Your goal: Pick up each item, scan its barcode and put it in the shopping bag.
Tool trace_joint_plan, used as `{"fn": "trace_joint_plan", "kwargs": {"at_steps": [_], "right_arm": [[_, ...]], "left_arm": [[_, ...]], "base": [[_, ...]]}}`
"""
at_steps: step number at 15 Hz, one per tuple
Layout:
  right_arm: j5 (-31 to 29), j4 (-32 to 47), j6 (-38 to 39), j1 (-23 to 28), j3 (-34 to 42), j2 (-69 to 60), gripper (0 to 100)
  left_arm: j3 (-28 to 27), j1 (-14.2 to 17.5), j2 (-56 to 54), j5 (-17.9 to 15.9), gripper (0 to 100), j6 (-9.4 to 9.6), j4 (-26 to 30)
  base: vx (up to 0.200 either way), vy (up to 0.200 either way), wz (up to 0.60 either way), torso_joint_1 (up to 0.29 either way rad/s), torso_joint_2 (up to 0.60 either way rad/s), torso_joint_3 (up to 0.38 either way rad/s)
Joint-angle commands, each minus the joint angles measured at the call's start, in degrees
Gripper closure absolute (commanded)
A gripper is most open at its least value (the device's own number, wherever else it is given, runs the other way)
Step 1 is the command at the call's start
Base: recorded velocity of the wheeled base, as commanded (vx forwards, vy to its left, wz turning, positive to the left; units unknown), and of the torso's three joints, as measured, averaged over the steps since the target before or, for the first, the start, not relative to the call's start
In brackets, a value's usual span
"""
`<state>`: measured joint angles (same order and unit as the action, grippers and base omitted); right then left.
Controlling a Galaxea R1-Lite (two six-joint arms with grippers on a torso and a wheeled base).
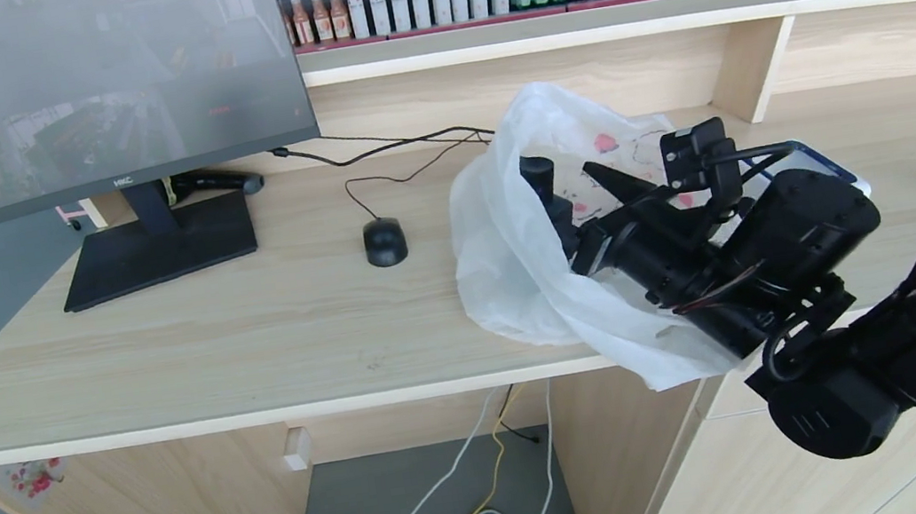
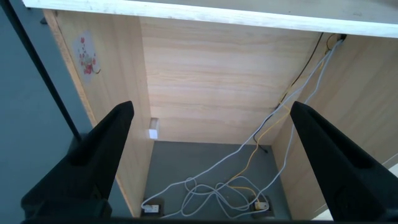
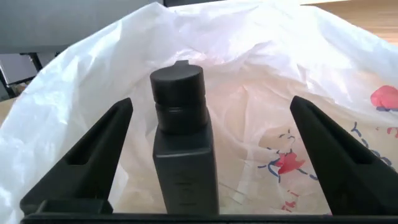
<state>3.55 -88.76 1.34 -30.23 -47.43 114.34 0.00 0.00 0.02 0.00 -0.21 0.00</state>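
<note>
Right gripper (image 3: 211,109) is inside the mouth of the bag (image 1: 516,285), released, fingers spread wide. The bottle (image 3: 183,155), dark with a round cap, stands upright between them in the bag, and neither finger touches it. The bag lies on its side on the tabletop (image 1: 254,339) at the front edge, right of the mouse (image 1: 385,241), with its mouth toward me. I see my left gripper (image 2: 211,112) hanging below tabletop level, also released and holding nothing, facing the cables (image 2: 224,186) on the floor under the desk.
</note>
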Motion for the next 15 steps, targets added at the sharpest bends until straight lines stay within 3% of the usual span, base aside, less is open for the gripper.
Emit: {"fn": "trace_joint_plan", "kwargs": {"at_steps": [1, 4, 15], "right_arm": [[-0.03, -0.01, 0.5, -0.09, 1.38, -4.65, 0], [-0.03, -0.01, 0.77, 0.0, 3.58, -7.46, 0], [-0.03, -0.71, 1.82, -2.81, 24.49, -31.63, 0]], "left_arm": [[0.0, -0.09, -0.02, 0.0, 0, -0.06, 0.0], [0.0, -0.09, -0.02, 0.0, 0, -0.06, 0.0], [0.0, -0.09, -0.02, 0.0, 0, -0.06, 0.0]], "base": [[0.0, 0.0, 0.0, 0.0, 0.0, 0.0], [0.0, 0.0, 0.0, 0.0, 0.0, 0.0], [0.0, 0.0, 0.0, 0.0, 0.0, 0.0]]}}
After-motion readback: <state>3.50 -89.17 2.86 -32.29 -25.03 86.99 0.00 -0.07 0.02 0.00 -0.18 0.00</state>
